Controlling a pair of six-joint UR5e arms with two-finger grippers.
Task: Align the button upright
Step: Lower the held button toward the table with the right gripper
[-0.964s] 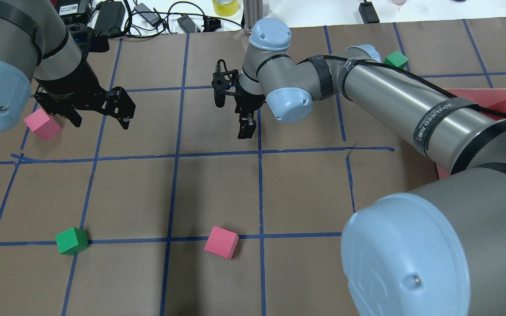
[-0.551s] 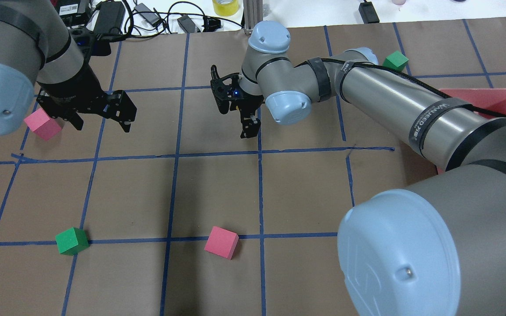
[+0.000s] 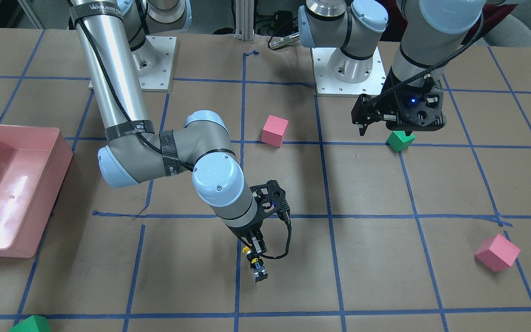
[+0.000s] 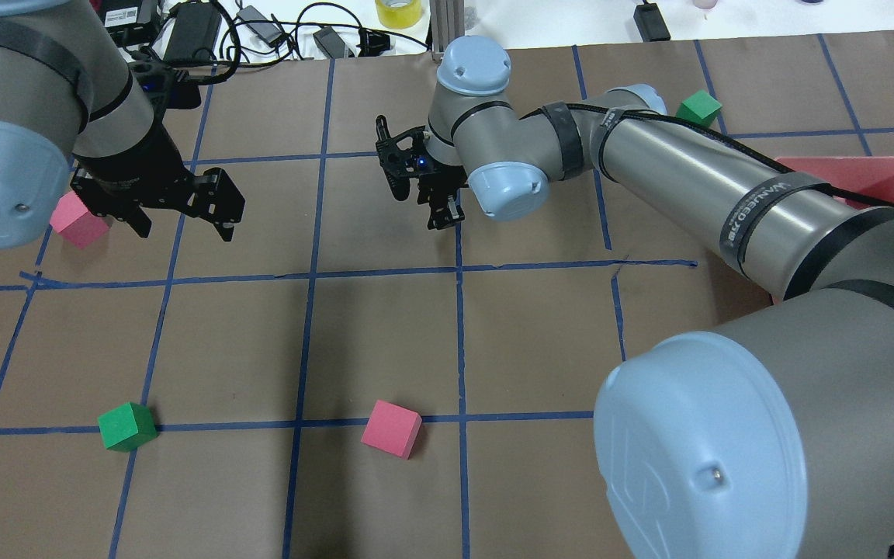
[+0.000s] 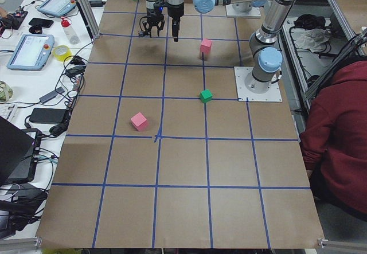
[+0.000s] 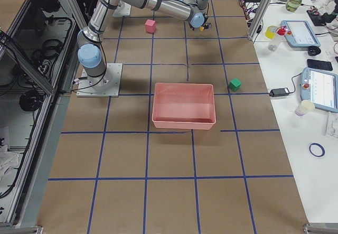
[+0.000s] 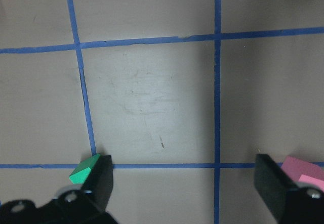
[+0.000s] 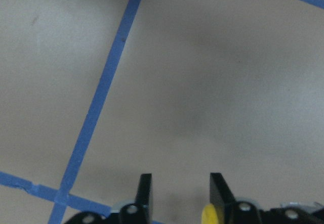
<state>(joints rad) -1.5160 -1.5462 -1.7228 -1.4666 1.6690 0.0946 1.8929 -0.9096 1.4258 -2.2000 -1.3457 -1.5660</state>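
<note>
The button point(image 3: 246, 249) is pinched in the right gripper point(image 3: 259, 275), between fairly widely set fingers and right at their tips. Its yellow cap pokes out to the side of the fingers rather than upward. In the right wrist view only the cap's edge shows, against one finger point(image 8: 217, 193). The right arm reaches far over the table point(image 3: 385, 276) with its elbow bent, gripper pointing down, tips close to the surface. The left gripper point(image 4: 183, 227) hangs wide open, pointing down, with a green cube point(image 7: 83, 171) and a pink cube point(image 7: 304, 171) by its fingertips.
</note>
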